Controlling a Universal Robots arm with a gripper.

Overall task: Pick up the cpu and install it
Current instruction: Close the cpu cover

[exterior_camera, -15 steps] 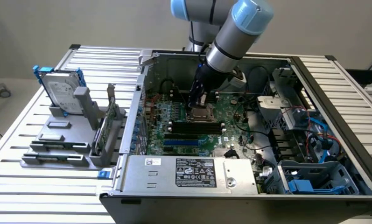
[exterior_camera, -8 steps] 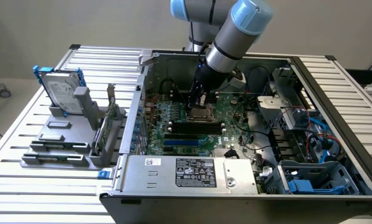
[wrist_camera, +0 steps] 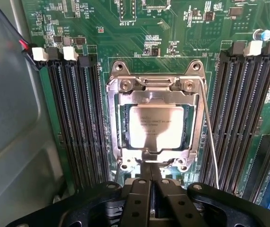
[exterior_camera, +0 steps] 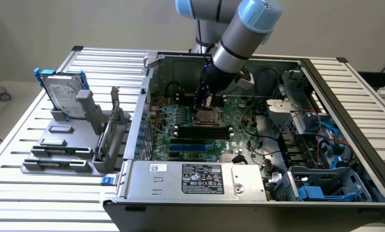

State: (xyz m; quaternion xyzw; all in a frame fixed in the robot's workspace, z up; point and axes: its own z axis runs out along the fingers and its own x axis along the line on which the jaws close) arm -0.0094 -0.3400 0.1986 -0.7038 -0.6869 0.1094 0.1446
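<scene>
The cpu, a flat square chip with a silvery top, lies inside the metal-framed socket on the green motherboard. The socket frame surrounds it, and a thin wire lever runs along one side. My gripper is shut with its two black fingers pressed together, the tips just at the socket's edge and nothing between them. In the exterior view the gripper hangs down at a slant into the open computer case, right over the socket.
Black memory slots flank the socket closely on both sides. The case walls box in the board, with a power supply at the front and cables on the exterior view's right. A silver hard drive stands on a grey rack outside.
</scene>
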